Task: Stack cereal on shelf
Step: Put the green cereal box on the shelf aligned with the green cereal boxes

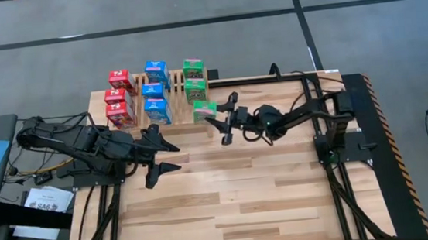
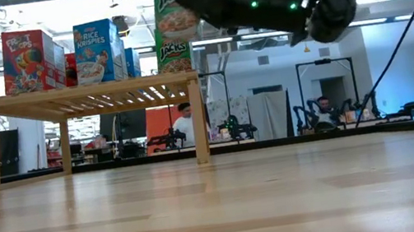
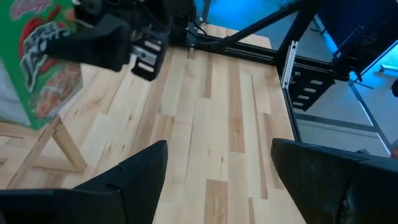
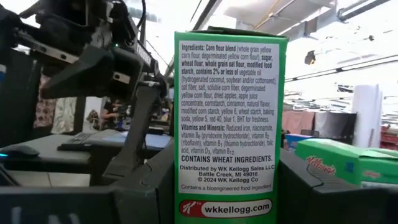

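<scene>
Cereal: eight boxes on shelf (image 1: 170, 83); ninth, green box (image 1: 204, 110), clamped between right gripper (image 1: 215, 118) fingers just short of it. Left gripper (image 1: 172, 156) idle, wide open.

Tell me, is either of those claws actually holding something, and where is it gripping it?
The right gripper holds a green cereal box, its fingers clamped on the box's two broad faces near its lower end. The left gripper is open and empty.

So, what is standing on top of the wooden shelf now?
The shelf holds three red, three blue and two green cereal boxes in columns. The right gripper holds the third green box at the shelf's front edge.
</scene>
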Motion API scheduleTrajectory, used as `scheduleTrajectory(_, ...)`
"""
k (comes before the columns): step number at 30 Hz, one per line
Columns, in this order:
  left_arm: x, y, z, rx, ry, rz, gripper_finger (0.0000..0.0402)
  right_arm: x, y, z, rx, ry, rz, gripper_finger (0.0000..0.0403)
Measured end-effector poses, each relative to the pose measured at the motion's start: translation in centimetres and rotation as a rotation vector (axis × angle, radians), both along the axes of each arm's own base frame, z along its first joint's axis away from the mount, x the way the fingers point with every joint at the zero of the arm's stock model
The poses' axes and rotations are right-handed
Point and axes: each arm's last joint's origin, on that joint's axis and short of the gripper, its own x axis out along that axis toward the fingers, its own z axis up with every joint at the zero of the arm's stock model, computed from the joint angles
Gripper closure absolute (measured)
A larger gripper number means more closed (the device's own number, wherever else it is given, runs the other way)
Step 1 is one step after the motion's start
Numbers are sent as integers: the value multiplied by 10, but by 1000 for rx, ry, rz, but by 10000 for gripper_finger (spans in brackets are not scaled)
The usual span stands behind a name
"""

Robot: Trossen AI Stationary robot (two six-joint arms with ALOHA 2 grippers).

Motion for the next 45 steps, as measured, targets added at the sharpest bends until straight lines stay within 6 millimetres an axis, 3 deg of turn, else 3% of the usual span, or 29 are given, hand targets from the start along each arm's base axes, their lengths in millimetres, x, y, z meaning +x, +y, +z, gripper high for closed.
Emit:
scheduleTrajectory(15, 0, 0, 0, 25, 1, -11, 127, 33, -27, -13, 54, 111, -7, 198)
scheduleTrajectory(31, -1, 0, -2, 31, 18, -11, 127, 33, -43, -18, 82, 179, -44, 198)
scheduleTrajectory(45, -1, 0, -2, 31, 18, -11, 127, 33, -43, -19, 81, 184, -45, 197)
